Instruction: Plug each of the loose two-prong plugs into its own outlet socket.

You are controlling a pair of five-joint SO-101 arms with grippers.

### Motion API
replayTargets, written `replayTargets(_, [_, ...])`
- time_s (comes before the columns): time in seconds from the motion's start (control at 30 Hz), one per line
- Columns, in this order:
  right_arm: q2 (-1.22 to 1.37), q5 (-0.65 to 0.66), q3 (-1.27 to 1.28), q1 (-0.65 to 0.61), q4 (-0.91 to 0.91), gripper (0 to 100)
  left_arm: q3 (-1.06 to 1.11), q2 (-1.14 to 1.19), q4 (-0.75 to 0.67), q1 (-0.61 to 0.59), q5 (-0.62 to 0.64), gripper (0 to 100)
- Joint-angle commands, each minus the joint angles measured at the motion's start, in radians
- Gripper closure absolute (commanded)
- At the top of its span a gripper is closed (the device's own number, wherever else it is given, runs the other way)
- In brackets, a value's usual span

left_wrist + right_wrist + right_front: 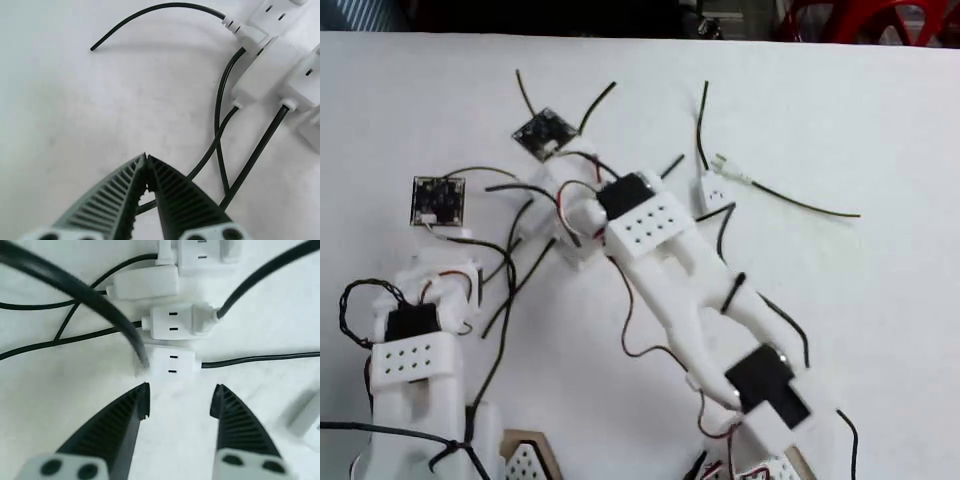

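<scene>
1. The left gripper (pixel 146 160) has its fingers pressed together with nothing between them. It hangs over the bare table (pixel 75 110), and black cables (pixel 220 130) cross just beyond its tips.
2. The right gripper (pixel 181 390) has its fingers spread and is empty. The nearest socket (pixel 172 363) sits just ahead of the gap without touching either finger. 2 slots show on its face.
3. In the high view, the loose plug (pixel 728 170) lies to the right of the right arm's wrist and well apart from both grippers. A single socket (pixel 713 192) is just beside it; whether the 2 touch cannot be told.
4. The plug's long axis runs on a diagonal, with the 2 prongs toward the upper left and its cable trailing to the lower right.
5. Judgement: the right arm is the nearer of the 2. Its gripper points at the middle group of sockets, so the plug lies off to its right. The coming move would call for a swing that way, then a pinch across the plug body, square to the diagonal.
</scene>
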Motion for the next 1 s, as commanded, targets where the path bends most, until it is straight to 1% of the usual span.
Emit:
replayTargets(0.0, [-0.18,-0.009,-0.043,0.073,0.091,85.7,-0.006,-0.03,-0.02,-0.007,0.006,98])
replayTargets(0.1, [-0.255,-0.011,-0.032,0.203,0.153,85.8,-0.006,-0.03,-0.02,-0.007,0.006,98])
replayTargets(0.13, [-0.266,-0.029,-0.025,0.257,0.16,85.4,-0.006,-0.03,-0.02,-0.007,0.006,98])
replayTargets(0.2, [-0.268,-0.112,-0.002,0.354,0.16,84.6,-0.006,-0.03,-0.02,-0.007,0.006,98])
replayTargets(0.3, [-0.228,-0.238,0.037,0.466,0.12,83.1,-0.006,-0.03,-0.02,-0.007,0.006,98])
replayTargets(0.37, [-0.176,-0.322,0.051,0.522,0.077,82.2,-0.006,-0.03,-0.02,-0.007,0.006,98])
replayTargets(0.5, [-0.027,-0.531,0.049,0.607,-0.024,80.0,-0.005,-0.03,-0.02,-0.007,0.006,98])
replayTargets(0.63, [0.104,-0.698,0.049,0.661,-0.15,77.9,-0.005,-0.027,-0.02,-0.007,0.006,98])
replayTargets(0.77, [0.18,-0.806,0.021,0.671,-0.225,77.9,-0.005,-0.027,-0.02,-0.005,0.006,98])
replayTargets(0.87, [0.225,-0.852,-0.043,0.664,-0.226,78.3,-0.005,-0.027,-0.02,-0.005,0.006,98])
replayTargets(0.97, [0.28,-0.856,-0.126,0.642,-0.228,78.3,-0.005,-0.027,-0.02,-0.005,0.006,98])
